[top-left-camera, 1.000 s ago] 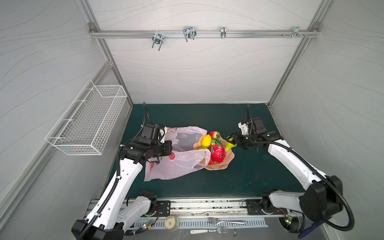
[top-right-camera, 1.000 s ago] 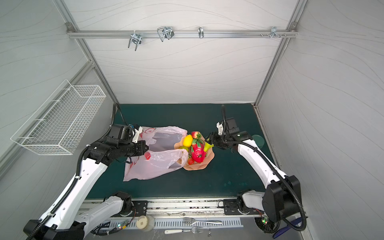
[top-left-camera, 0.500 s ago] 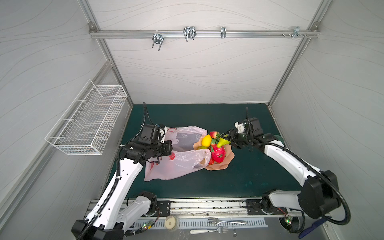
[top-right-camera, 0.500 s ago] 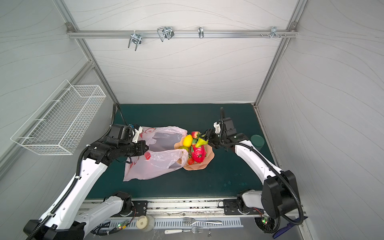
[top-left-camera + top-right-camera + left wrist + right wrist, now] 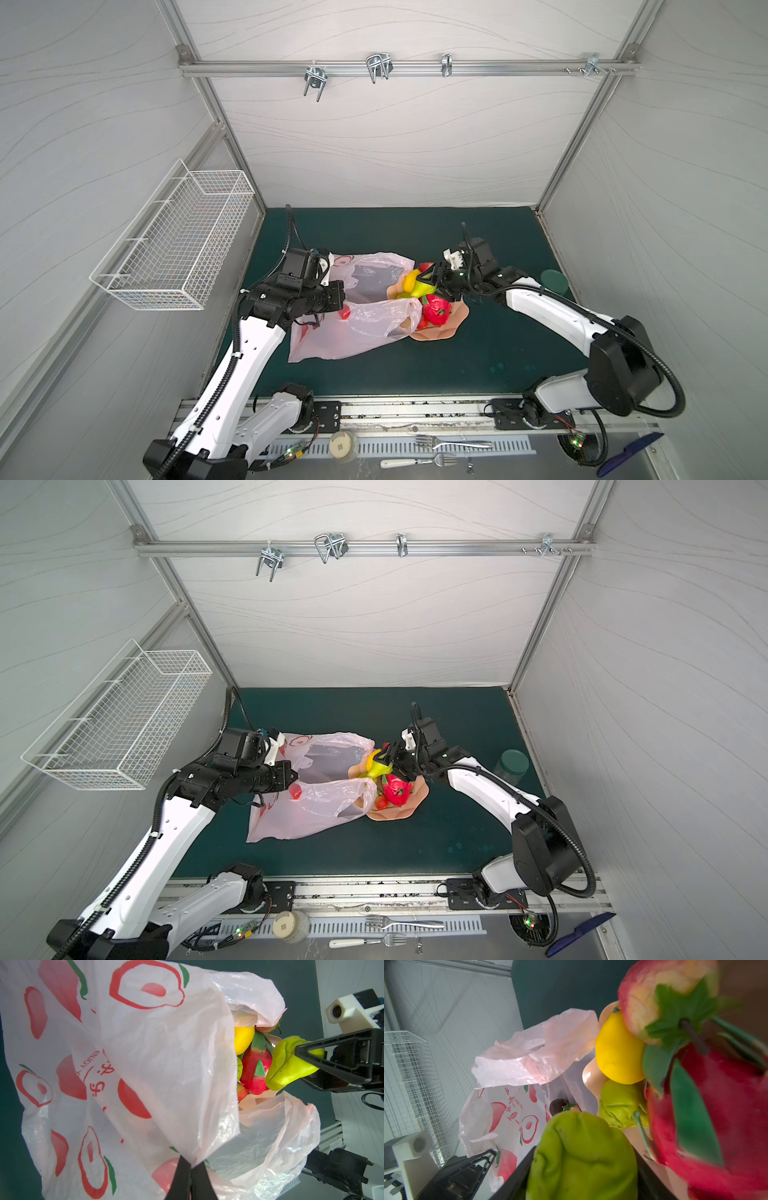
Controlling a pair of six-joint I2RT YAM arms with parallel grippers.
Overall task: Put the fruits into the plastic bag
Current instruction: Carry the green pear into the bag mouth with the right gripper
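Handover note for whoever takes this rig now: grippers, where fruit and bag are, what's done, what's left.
Left gripper: shut on the plastic bag rim, holding its mouth open.
Right gripper: shut on the green pepper, above the bowl, by the mouth.
Done: a dark purple fruit seems to lie inside the bag.
Left: drop the pepper in; lemon, dragon fruit, strawberries lie in the bowl.
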